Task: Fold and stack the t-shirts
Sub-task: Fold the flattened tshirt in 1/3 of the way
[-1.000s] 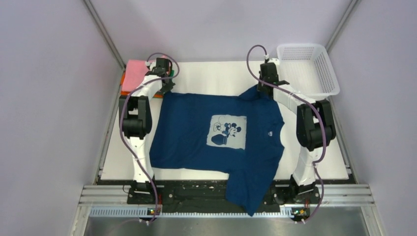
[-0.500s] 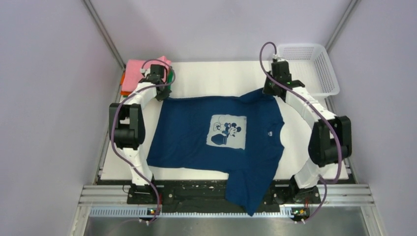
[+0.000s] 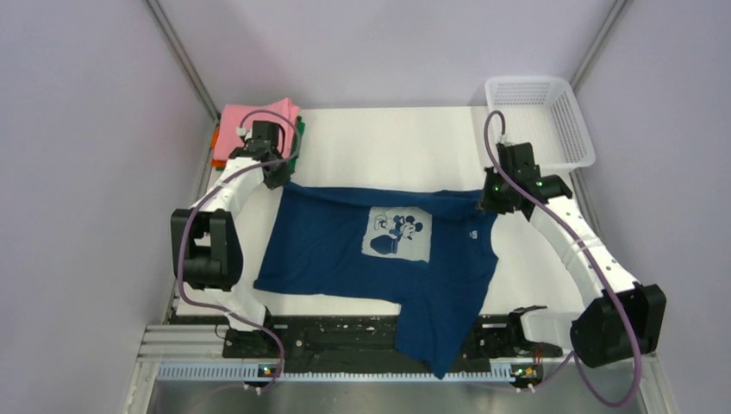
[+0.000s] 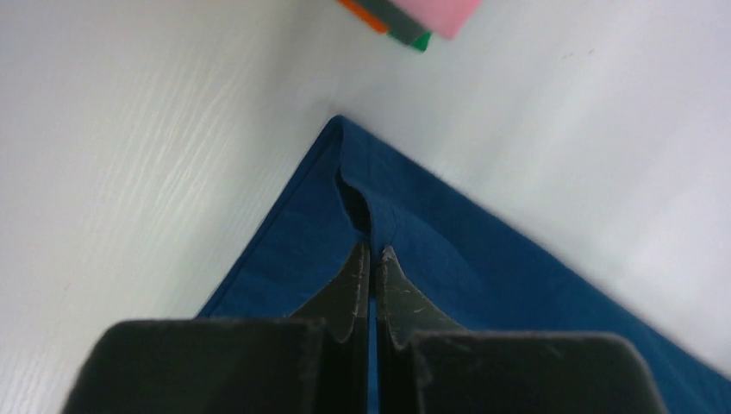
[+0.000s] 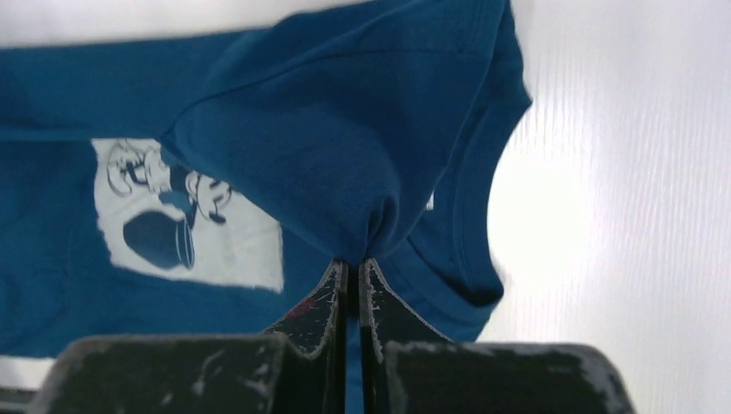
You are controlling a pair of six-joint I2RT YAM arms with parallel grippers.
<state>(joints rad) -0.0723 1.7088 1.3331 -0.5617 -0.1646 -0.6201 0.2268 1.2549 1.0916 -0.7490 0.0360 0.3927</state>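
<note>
As the left gripper (image 4: pixel 372 252) pinches a corner of the navy t-shirt (image 3: pixel 328 250), the right gripper (image 5: pixel 353 262) pinches cloth beside its collar.

Matt cloth t-shirt (image 3: pixel 379 250) — smooth white table (image 3: pixel 388 142).

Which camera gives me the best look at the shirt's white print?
Top external: the white print lies whole and uncovered there. Right wrist shows it partly hidden behind a lifted fold; left wrist shows only a plain t-shirt corner.

folded stack (image 4: pixel 435 10) cut off at top edge.
</note>
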